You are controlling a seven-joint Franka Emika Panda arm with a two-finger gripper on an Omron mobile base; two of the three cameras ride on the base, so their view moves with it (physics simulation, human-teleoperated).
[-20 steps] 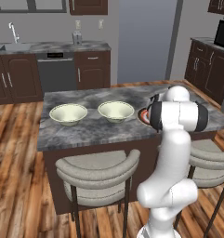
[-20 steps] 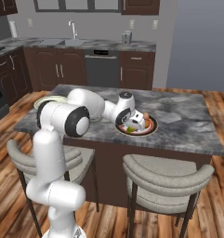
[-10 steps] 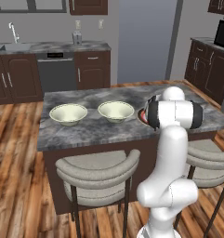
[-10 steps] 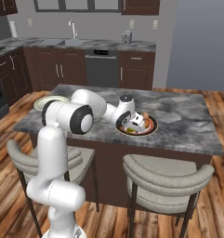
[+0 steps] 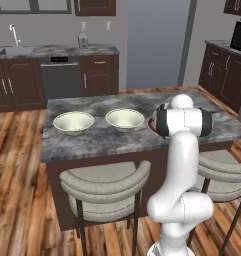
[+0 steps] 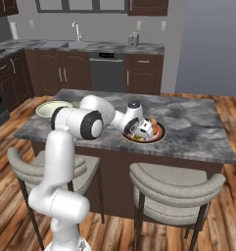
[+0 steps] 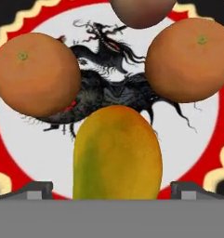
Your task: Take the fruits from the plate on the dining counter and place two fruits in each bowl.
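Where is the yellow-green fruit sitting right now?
In the hand view, the yellow-green fruit lies on the plate, between the open jaws' tips, with one orange upper left and another upper right.

Tool (image 6: 140, 132) lower onto plate (image 6: 159, 134).

two oranges (image 7: 36, 74) (image 7: 195, 60), one yellow-green fruit (image 7: 117, 153), one reddish-brown fruit (image 7: 142, 11), one plate (image 7: 20, 153), two bowls (image 5: 73, 122) (image 5: 124, 119).

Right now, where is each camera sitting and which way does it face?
Left base view: behind the arm on its left, looking forward and down at the dining counter and two bowls; the arm rises at lower right.
Right base view: behind on the right; arm at lower left, gripper over the plate.
Hand view: looks straight down at the fruits between open jaws.
Both base views share the counter.
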